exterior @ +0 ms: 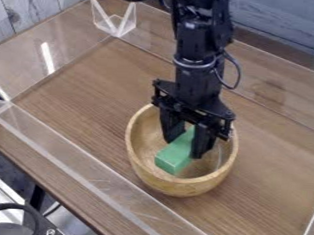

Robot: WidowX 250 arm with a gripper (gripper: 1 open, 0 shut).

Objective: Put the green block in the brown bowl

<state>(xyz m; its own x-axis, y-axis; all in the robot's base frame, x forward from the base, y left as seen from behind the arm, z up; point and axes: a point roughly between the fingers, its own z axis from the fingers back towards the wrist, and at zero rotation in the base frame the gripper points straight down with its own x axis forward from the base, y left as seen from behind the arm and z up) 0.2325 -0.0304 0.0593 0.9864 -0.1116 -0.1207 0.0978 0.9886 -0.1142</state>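
Note:
The green block (pixel 175 157) hangs tilted inside the brown bowl (pixel 143 161), its lower end close to the bowl's floor; I cannot tell whether it touches. My gripper (pixel 188 139) points straight down over the bowl and is shut on the block's upper end. Its black fingers (pixel 163 128) reach below the rim. The upper part of the block is hidden between the fingers. The bowl sits on the wooden table, near its front edge.
A low clear acrylic wall (pixel 63 156) runs along the table's front and left sides. A clear plastic stand (pixel 119 22) is at the back left. Bare wooden tabletop (pixel 82 90) lies to the left of the bowl.

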